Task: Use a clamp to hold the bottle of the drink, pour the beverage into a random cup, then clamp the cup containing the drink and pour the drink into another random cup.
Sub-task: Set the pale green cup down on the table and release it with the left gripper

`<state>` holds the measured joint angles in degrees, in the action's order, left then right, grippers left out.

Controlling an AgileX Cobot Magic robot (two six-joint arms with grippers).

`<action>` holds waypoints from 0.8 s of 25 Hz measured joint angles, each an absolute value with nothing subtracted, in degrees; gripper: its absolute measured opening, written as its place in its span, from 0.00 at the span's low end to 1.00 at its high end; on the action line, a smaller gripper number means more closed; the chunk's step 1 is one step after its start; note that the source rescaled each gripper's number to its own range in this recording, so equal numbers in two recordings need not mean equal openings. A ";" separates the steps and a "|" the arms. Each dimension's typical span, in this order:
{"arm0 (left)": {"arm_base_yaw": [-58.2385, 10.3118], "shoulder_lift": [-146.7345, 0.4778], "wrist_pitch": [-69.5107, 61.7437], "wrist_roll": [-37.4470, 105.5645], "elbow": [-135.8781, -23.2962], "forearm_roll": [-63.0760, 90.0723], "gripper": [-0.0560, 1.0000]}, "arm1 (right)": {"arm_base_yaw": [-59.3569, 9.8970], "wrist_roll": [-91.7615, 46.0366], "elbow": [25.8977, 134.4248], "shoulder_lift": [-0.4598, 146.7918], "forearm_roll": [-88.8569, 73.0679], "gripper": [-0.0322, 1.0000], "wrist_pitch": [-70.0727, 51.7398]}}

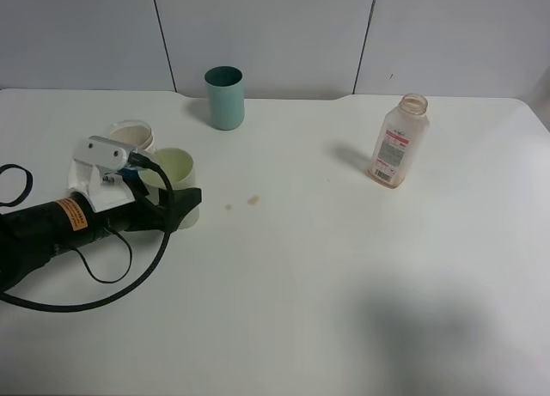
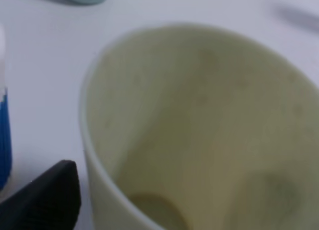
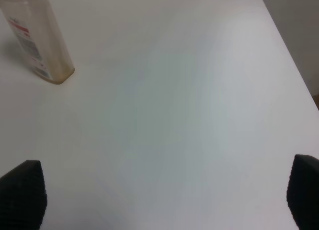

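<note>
Left fingers (image 1: 182, 205): spread wide about pale yellow plastic cup (image 1: 176, 174), nothing gripped | right fingers (image 3: 159, 190): wide, empty | advised: closure square, teal cup (image 1: 224, 97) at 1 o'clock.

This looks like a robot test bench in a lab, not a home or kitchen. A bare white counter (image 1: 344, 293) with a notched back edge stands against plain pale wall panels (image 1: 266, 31) split by dark seams. A black arm (image 1: 51, 228) with loose cable (image 1: 103, 284) and a warning sticker lies across it.
</note>
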<state>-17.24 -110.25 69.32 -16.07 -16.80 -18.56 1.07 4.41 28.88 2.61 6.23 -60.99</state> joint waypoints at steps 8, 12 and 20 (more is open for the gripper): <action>-17.35 -106.29 69.32 -15.99 -14.94 -16.10 0.99 | 1.07 4.41 28.88 2.61 6.23 0.93 -60.99; -17.35 -104.46 69.32 -15.55 -13.28 -14.81 1.00 | 1.07 4.41 28.88 2.61 6.23 0.93 -60.99; -17.35 -100.17 69.32 -14.51 -11.26 -13.58 1.00 | 1.07 4.41 28.88 2.61 6.23 0.93 -60.99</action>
<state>-17.35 -100.17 69.32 -14.51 -11.26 -13.58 1.07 4.41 28.88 2.61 6.23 -60.99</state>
